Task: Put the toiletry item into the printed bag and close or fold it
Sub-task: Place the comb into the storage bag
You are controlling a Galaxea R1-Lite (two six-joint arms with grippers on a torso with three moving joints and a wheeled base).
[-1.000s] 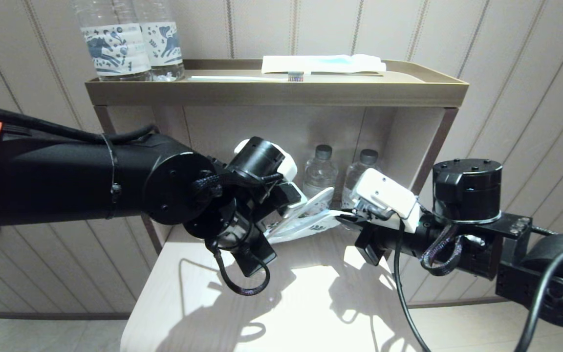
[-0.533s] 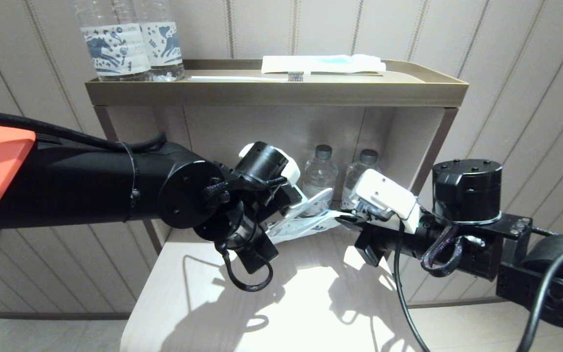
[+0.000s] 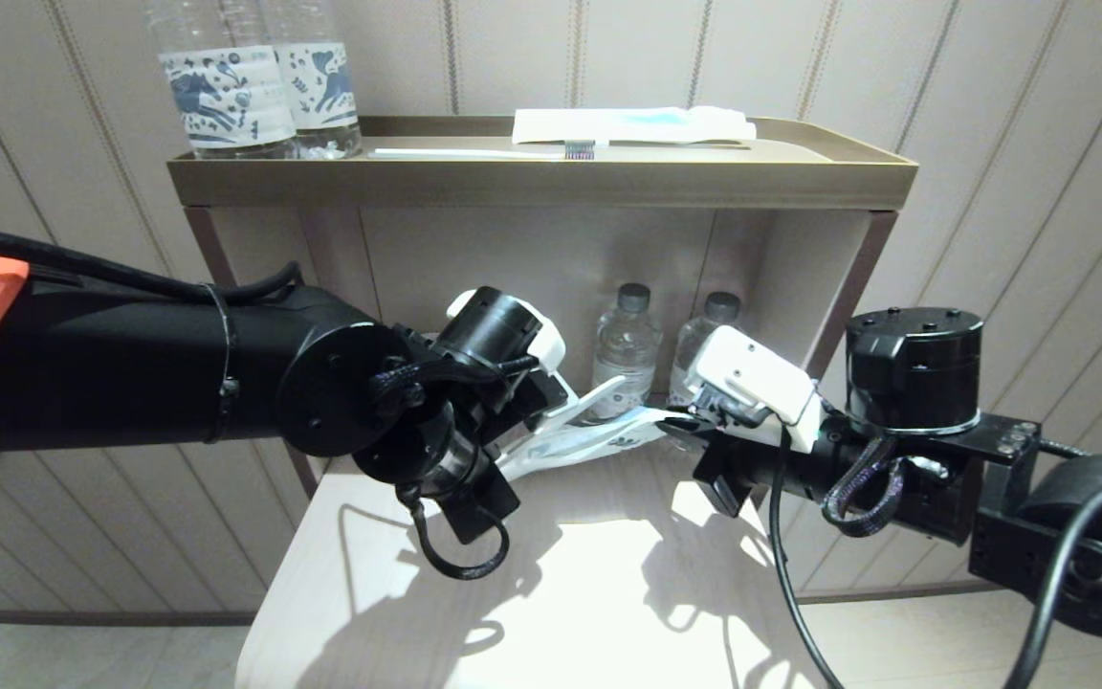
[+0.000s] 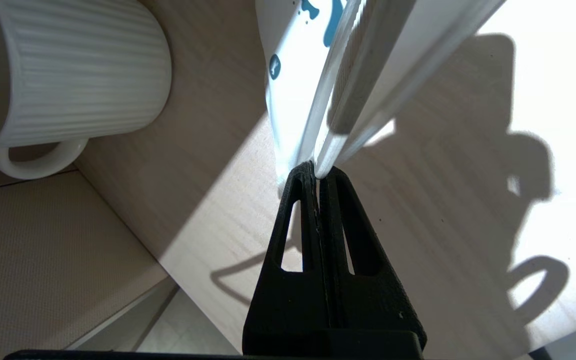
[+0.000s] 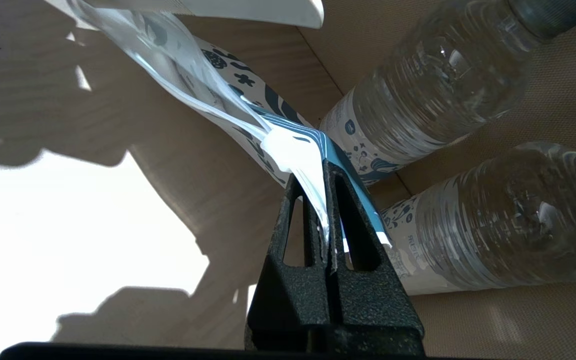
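Shifted slightly toward the robot's left since a second ago: left gripper (image 3: pixel 537 431) and its end of the bag (image 3: pixel 599 438); right gripper (image 3: pixel 680 428) unmoved. Head view: bag slung above the table (image 3: pixel 608 574) between both grippers, a flat white item (image 3: pixel 594 397) poking up from its mouth, bottles (image 3: pixel 626 349) just behind, tray (image 3: pixel 551 177) overhead. Left wrist view: fingers (image 4: pixel 300 200) clenched on the bag's (image 4: pixel 293 75) thin edge, beside the white item (image 4: pixel 393 65); mug (image 4: pixel 68 70) near on the table (image 4: pixel 468 200). Right wrist view: fingers (image 5: pixel 340 200) pinched on the printed corner of the bag (image 5: pixel 278 145), bottles (image 5: pixel 433 90) close beside. Risks, as judged: thin film slipping from either pinch under more pull; item sliding out of the unsealed mouth if tilted; a sideways swing nudging the bottles or mug.
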